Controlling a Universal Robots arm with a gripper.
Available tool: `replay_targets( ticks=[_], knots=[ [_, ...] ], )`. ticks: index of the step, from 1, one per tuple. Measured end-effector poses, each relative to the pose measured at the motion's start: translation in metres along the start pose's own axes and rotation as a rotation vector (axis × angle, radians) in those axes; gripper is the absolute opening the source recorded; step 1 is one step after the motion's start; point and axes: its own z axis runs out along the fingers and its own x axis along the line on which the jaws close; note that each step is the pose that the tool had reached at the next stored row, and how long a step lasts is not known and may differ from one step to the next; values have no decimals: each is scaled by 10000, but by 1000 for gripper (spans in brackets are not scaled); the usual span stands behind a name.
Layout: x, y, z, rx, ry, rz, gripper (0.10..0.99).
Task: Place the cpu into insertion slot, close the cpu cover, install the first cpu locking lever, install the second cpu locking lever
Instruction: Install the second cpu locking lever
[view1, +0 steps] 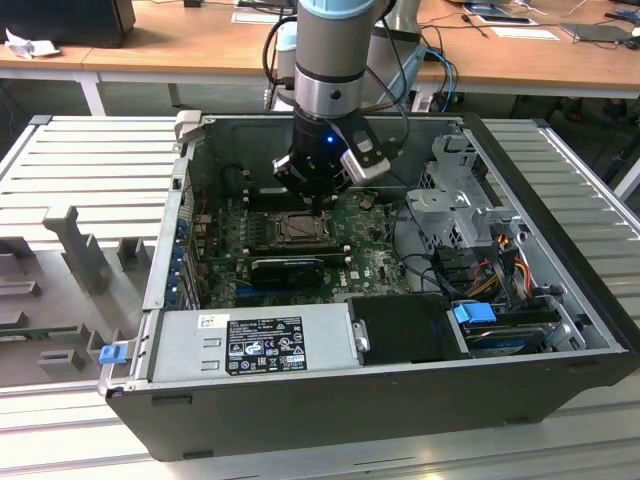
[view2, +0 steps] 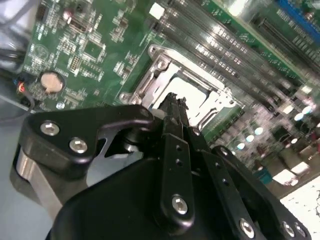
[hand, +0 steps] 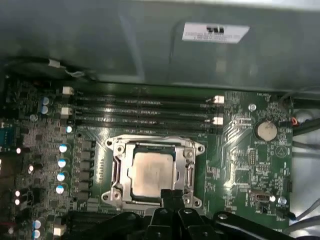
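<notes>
The chip (hand: 151, 172) sits in the socket (hand: 116, 176) mid-motherboard under the closed cover (hand: 189, 172), the gripper (hand: 171, 196) pinched empty at its edge; a slip could bend the frame

little legible text; labels on power supply (view1: 265, 345), case wall (hand: 216, 32) unreadable.

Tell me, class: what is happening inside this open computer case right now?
A robot arm reaches down into the case, its gripper shut and empty at the edge of the insertion slot. The cpu already lies in the slot, and the cpu cover frames it on the motherboard.
</notes>
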Motion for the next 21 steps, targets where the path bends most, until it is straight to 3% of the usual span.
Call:
replay_targets(
  ticks=[1,5,6,8,10,15,21],
  knots=[
    [4,-69,11,-2,14,0,106],
    [12,-221,28,-51,33,0,106],
    [16,-240,29,-179,26,0,106],
    [20,-268,29,-577,4,-3,106],
    [26,-327,28,-740,-5,-4,106],
    [122,-349,43,-802,-4,-52,106],
    [363,-338,70,-826,-2,-77,106]
  ],
)
